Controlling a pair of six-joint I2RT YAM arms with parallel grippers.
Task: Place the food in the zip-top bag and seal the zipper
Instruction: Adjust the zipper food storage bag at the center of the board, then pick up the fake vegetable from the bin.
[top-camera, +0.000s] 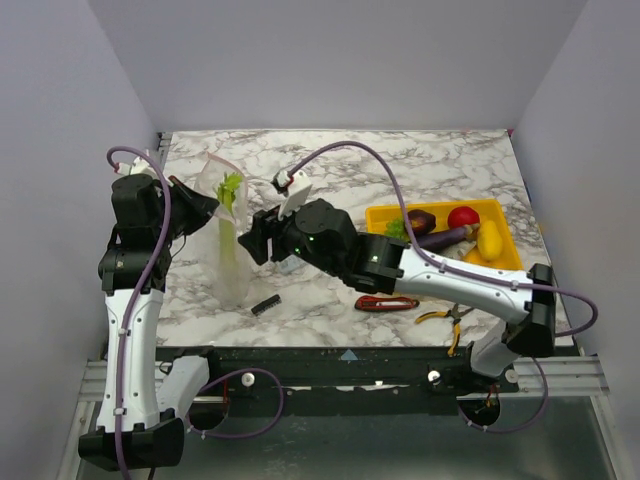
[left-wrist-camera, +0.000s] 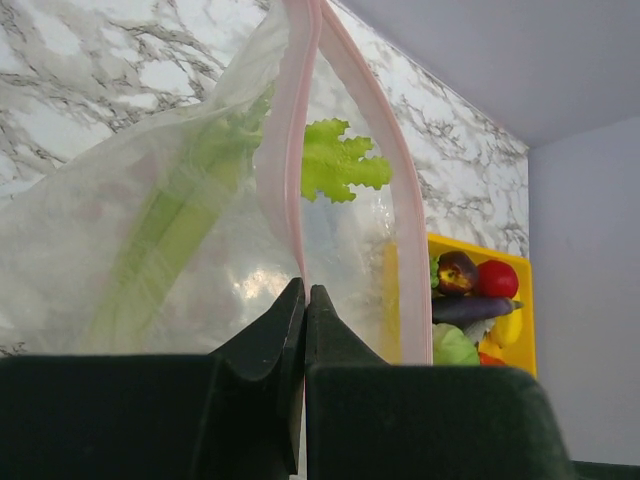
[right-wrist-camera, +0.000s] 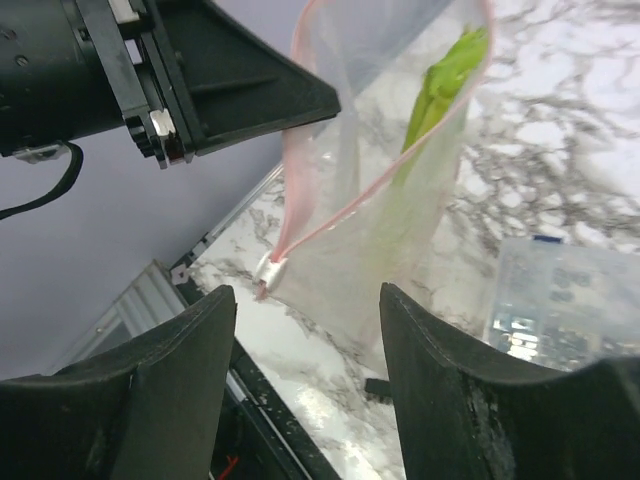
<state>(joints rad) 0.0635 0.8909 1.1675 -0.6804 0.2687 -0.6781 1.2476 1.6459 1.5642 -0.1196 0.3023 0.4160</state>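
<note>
Left gripper (left-wrist-camera: 305, 297) clenched on the zipper (left-wrist-camera: 298, 160), pinching one side of the mouth. The zip-top bag (top-camera: 228, 258) stands upright at table left, mouth up and gaping. Celery (top-camera: 230, 195) inside, leafy end at the opening. Just right of the bag is the right gripper (top-camera: 256, 240) — fingers spread, grasping nothing. Far right, yellow tray (top-camera: 440, 208) holds cabbage (top-camera: 397, 229), eggplant (top-camera: 445, 238), tomato (top-camera: 463, 217) and yellow fruit (top-camera: 489, 240) — well apart from the bag.

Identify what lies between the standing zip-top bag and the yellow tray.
In the top view, the open right gripper and its arm fill the stretch between the zip-top bag and the yellow tray.
</note>
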